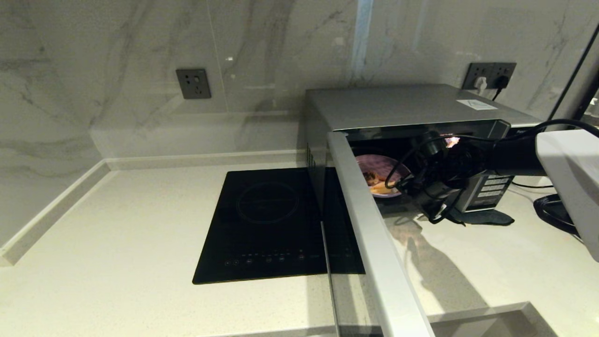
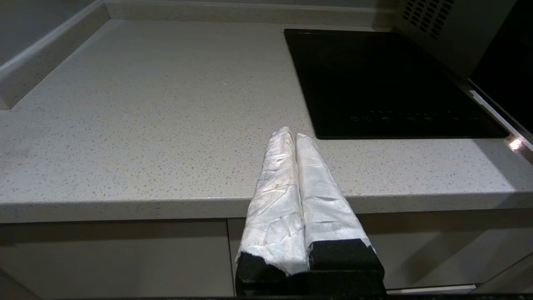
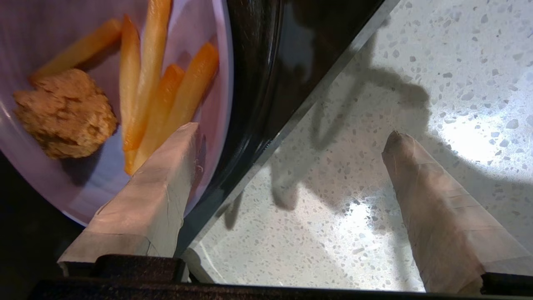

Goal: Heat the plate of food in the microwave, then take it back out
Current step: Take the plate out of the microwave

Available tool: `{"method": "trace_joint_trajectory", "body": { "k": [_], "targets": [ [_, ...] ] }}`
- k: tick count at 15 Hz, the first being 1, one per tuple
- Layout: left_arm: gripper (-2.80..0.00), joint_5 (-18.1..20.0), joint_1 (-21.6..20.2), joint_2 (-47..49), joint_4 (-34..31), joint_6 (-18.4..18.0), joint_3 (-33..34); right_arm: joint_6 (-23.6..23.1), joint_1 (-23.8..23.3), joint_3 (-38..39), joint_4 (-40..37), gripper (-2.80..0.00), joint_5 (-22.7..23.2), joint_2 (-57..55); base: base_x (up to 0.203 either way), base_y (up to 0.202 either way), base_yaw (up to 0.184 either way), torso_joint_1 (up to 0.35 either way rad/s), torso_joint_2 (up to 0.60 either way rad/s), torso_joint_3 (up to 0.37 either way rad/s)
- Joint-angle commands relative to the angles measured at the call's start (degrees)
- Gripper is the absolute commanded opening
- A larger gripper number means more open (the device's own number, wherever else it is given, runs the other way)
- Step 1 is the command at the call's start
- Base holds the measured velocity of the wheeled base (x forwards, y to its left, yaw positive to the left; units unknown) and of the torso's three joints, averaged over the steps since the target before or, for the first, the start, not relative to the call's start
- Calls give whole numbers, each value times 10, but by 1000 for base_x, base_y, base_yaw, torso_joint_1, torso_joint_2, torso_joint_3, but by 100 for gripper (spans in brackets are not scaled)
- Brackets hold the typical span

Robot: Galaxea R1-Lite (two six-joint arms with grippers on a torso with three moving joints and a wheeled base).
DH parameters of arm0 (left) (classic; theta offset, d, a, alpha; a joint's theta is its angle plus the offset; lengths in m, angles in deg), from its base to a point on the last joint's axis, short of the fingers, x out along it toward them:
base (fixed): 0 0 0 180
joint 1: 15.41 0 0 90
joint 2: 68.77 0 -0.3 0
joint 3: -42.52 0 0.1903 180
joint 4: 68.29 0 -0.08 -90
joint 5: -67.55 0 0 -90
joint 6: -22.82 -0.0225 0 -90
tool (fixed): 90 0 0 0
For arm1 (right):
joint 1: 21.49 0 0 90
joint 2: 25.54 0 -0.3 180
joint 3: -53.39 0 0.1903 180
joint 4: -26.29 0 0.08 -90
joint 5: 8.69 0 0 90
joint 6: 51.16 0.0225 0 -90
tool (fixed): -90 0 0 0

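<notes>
The silver microwave (image 1: 402,105) stands at the back right with its door (image 1: 369,229) swung wide open toward me. Inside lies the lavender plate of food (image 1: 380,174). In the right wrist view the plate (image 3: 37,25) carries golden fries (image 3: 154,83) and a brown nugget (image 3: 66,112). My right gripper (image 1: 418,188) (image 3: 293,133) is open at the oven's mouth. One finger (image 3: 162,183) hangs over the plate's near rim and the other (image 3: 433,200) over the speckled countertop. My left gripper (image 2: 291,135) is shut and empty at the counter's front edge.
A flat black induction cooktop (image 1: 276,220) (image 2: 387,79) is set in the counter left of the microwave. The open door's edge juts out over the counter front. Black cables (image 1: 554,210) lie right of the oven. Wall sockets (image 1: 193,83) sit on the marble backsplash.
</notes>
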Motion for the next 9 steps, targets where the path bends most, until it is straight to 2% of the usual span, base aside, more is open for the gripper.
{"method": "trace_joint_trajectory", "body": {
  "k": [1,9],
  "targets": [
    [-280,0,0,1,0,0,0,4,3,13,-2,0,-2,9,0,0,0,0,0,0],
    [-280,0,0,1,0,0,0,8,2,59,-2,0,-3,39,0,0,0,0,0,0]
  ]
}}
